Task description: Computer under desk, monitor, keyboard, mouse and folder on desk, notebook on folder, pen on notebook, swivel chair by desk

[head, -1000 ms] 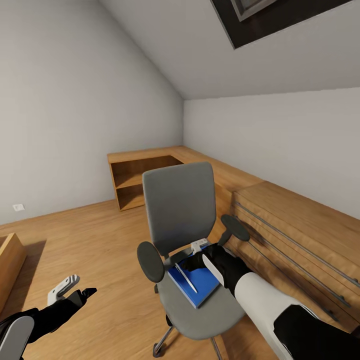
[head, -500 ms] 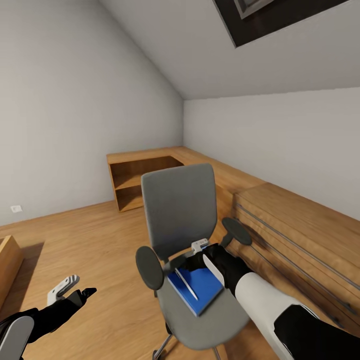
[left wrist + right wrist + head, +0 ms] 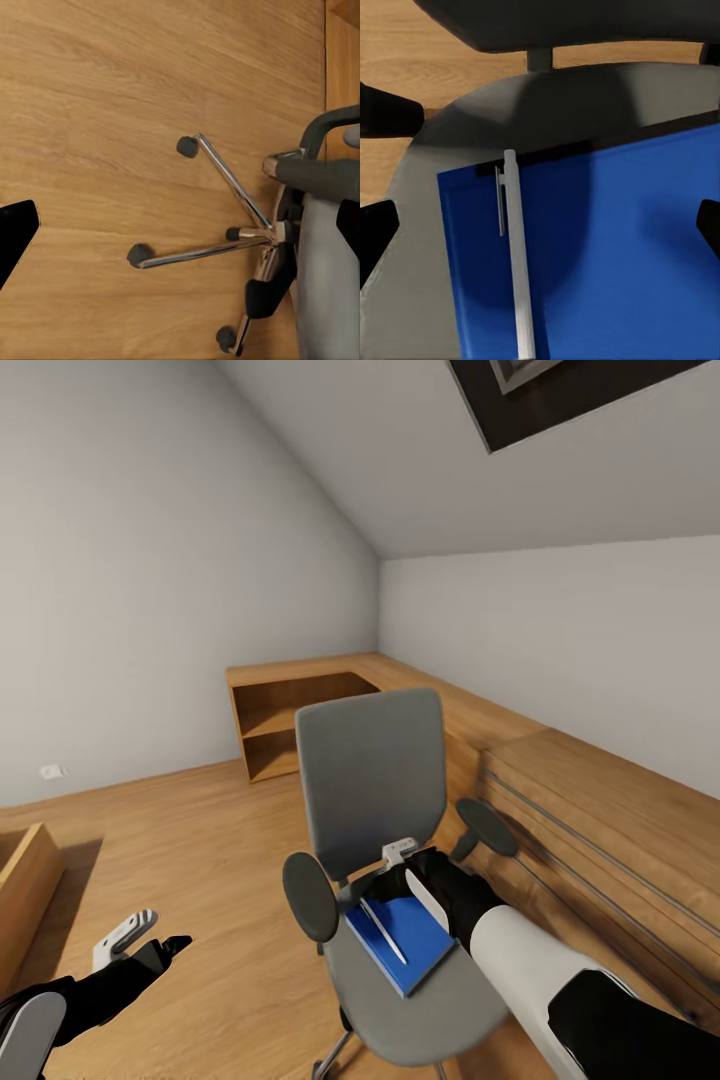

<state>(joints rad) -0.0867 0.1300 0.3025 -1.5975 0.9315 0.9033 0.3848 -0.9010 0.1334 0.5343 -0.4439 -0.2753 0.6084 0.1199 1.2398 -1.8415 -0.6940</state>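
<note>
A blue folder (image 3: 405, 935) with a white pen (image 3: 383, 931) on it lies on the grey swivel chair (image 3: 375, 790); the right end effector (image 3: 400, 880) hovers just above its far edge.

The right fingers, seen as dark tips at the wrist frame's sides, are spread wide and hold nothing. For a clean lift, the pen (image 3: 517, 262) is best cleared first. The left wrist view adds the chrome chair base (image 3: 247, 240); the left end effector (image 3: 140, 945) hangs empty, apparently parted.

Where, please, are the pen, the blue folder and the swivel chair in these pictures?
pen (image 3: 518, 259): right wrist view, middle of its white barrel.
blue folder (image 3: 615, 255): right wrist view, bare blue cover.
swivel chair (image 3: 375, 780): head view, grey backrest.
</note>
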